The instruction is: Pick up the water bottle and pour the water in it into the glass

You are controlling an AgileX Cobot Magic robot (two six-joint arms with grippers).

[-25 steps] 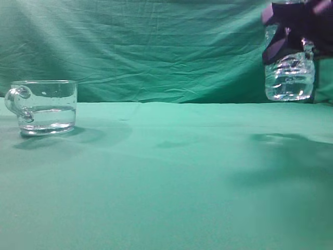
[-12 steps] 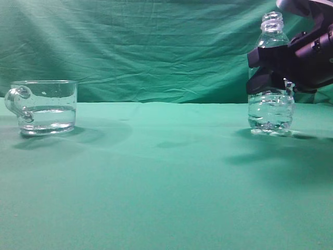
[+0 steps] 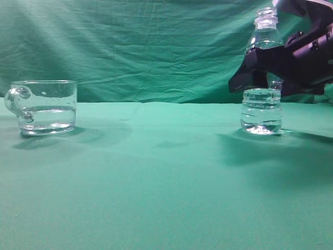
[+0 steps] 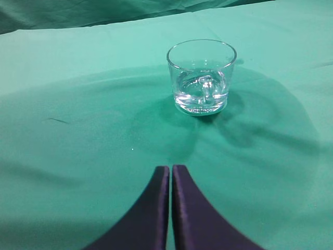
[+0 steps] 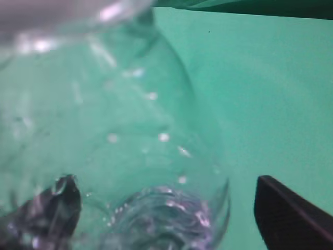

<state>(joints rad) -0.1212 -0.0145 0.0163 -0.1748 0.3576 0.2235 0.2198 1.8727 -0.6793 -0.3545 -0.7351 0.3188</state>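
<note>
The water bottle (image 3: 261,110) stands upright on the green cloth at the right, uncapped, with clear water in its lower part. My right gripper (image 3: 258,70) is around its middle with the fingers spread. In the right wrist view the bottle (image 5: 119,130) fills the frame between the two fingers of that gripper (image 5: 166,200), with a gap on the right side. The glass (image 3: 46,107) stands at the far left, handle to the left, with water in its lower part. It also shows in the left wrist view (image 4: 202,78). My left gripper (image 4: 170,169) is shut and empty, well short of the glass.
A green cloth (image 3: 156,177) covers the table and a wrinkled green backdrop (image 3: 145,47) hangs behind. A wide stretch of cloth lies between the glass and the bottle.
The bottle came down from the air at the right and now stands on the cloth, a little further left. My right gripper's fingers have spread off it. The glass has not moved.
</note>
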